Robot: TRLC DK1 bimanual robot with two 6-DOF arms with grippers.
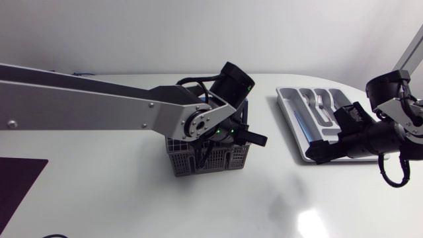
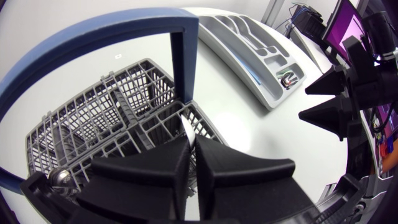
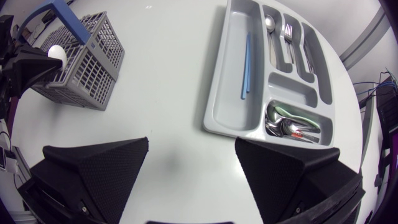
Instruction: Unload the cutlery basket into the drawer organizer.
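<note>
One cutlery piece [image 2: 188, 130] is what matters here: a white piece with a broad, rounded head, standing upright in a corner cell of the basket [image 2: 93, 118], right by the foot of its blue handle [image 2: 183, 68]. The left gripper [image 2: 193, 147] has its two wedge fingers pinched almost together with that head between them, so I'd call it clamped on the piece. Tbh the left wrist view only shows the top edge poking out, but the right one shows it's spoon-like. I'd expect it to be light, rigid and pretty slick. A broad, rounded head like that could swivel in the pads if it's held off-centre. Gripping the broad faces a bit below the top and lifting straight up past the mesh walls seems the safe bet. There's also a rounded shiny end [image 2: 59, 177] at the basket's edge beside the gripper, probably a spoon, so the basket isn't emptied yet.

The basket sits mid-table [image 1: 132, 198], and the organizer [image 3: 225, 99] lies well apart from it, over on the right arm's side. It holds a blue stick [image 3: 247, 62] in the long slot, a spoon [image 3: 268, 23] and a fork [image 3: 288, 31] in the narrow slots, and a pile of small spoons [image 3: 289, 127] in the end compartment. The right gripper [image 3: 192, 142] hovers over the table by the organizer's near end, fingers spread wide with nothing between them
</note>
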